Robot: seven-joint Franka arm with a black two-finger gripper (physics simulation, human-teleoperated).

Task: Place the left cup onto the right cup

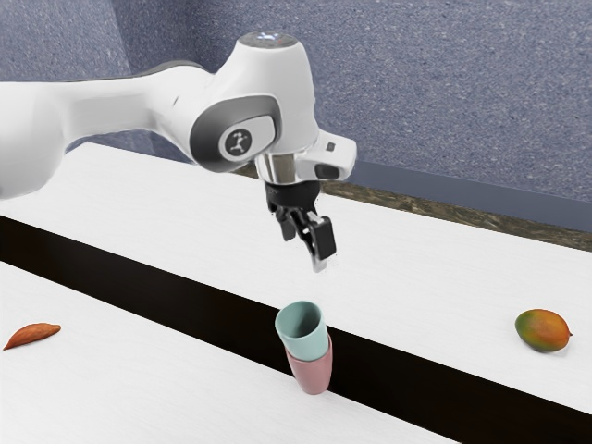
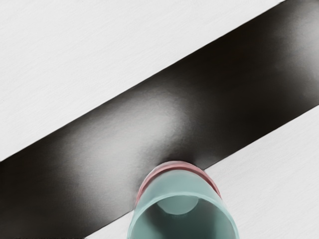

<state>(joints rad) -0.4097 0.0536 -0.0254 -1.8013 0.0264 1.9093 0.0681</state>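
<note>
Clearly, the pale teal plastic cup [image 1: 301, 326], a smooth, slightly tapered tumbler with an open mouth, sits nested inside the dusty pink plastic cup [image 1: 312, 372] of the same shape. The teal cup leans a little toward the exterior view's left, so its rim is tilted rather than level. The pair stands on the white table [image 1: 444, 277], at the near edge of the broad black stripe [image 1: 166, 287] that crosses the tabletop.

Directly above the stack, well clear of it, hangs the black two-finger gripper [image 1: 310, 242] at the end of the white arm [image 1: 111, 111]. Its fingers stand apart with nothing between them, and they touch neither cup.

From the wrist view, the teal cup [image 2: 182, 219] is seen from above, with a pale round floor inside. Its near side is cut off by the picture's edge. The pink cup [image 2: 149, 180] shows there as a thin curved band around the teal wall, and the rest of it is hidden beneath. The black stripe [image 2: 149, 129] runs slantwise behind them.

In the exterior view the pink cup's rim and inside are covered by the teal cup. The arm is cut off at the exterior view's left. An orange-green mango [image 1: 543, 330] lies far toward the exterior view's right, and a reddish sweet potato [image 1: 32, 335] far toward its left.
</note>
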